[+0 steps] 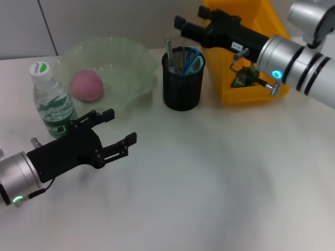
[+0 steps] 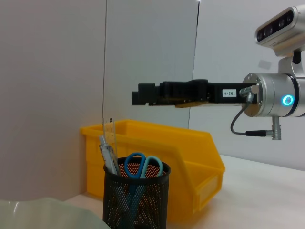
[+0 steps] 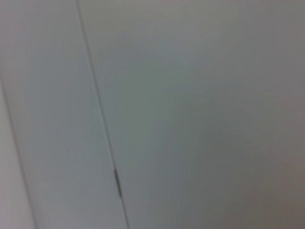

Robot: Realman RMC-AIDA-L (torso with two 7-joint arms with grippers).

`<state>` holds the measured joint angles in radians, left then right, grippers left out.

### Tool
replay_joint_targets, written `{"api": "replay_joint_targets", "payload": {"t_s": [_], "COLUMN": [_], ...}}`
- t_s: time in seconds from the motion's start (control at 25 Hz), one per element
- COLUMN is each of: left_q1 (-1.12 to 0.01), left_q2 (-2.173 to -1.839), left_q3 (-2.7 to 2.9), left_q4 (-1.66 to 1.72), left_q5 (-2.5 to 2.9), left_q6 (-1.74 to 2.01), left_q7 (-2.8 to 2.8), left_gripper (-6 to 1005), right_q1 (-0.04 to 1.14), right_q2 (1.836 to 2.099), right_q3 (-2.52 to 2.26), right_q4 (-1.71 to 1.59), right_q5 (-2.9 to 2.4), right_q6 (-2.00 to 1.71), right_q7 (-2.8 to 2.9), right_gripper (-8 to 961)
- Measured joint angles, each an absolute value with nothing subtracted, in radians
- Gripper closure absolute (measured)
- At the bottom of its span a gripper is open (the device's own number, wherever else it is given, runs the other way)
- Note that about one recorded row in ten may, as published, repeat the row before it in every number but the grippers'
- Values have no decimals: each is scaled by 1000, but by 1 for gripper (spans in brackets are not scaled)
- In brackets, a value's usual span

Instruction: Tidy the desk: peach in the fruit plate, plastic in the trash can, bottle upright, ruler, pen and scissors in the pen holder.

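Observation:
A pink peach (image 1: 86, 86) lies in the pale green fruit plate (image 1: 131, 57). The bottle (image 1: 52, 102) stands upright just left of the plate. The black mesh pen holder (image 1: 182, 89) holds blue-handled scissors (image 1: 194, 60), a pen (image 1: 168, 49) and a clear ruler (image 2: 111, 136). A greenish crumpled bit of plastic (image 1: 245, 78) shows in the mouth of the yellow trash can (image 1: 261, 15). My right gripper (image 1: 180, 27) hovers above and behind the holder, open and empty. My left gripper (image 1: 119, 126) is open over the table in front of the bottle.
The trash can (image 2: 190, 148) stands just right of the pen holder (image 2: 136, 200). A grey wall backs the desk. White tabletop stretches across the front and right. The right wrist view shows only wall.

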<state>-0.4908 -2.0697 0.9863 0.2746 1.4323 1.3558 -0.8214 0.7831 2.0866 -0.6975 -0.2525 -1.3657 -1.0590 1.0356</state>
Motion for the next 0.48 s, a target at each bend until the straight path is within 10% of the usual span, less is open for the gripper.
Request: {"api": "replay_joint_targets", "payload": {"t_s": [0.48], "left_q1": [-487], "left_q2": [-2073], "left_q3": [986], "left_q4": [273], "left_q5": [1430], "left_q6": [1378], "left_q7": [-831], "left_gripper": [188], "right_q1": [600], "right_q2": [2064], "right_q3": [-712], "right_q4": [-331], "right_q5": [-1324], "right_q6": [-1491], "right_q7": [1158], "right_gripper": [138]}}
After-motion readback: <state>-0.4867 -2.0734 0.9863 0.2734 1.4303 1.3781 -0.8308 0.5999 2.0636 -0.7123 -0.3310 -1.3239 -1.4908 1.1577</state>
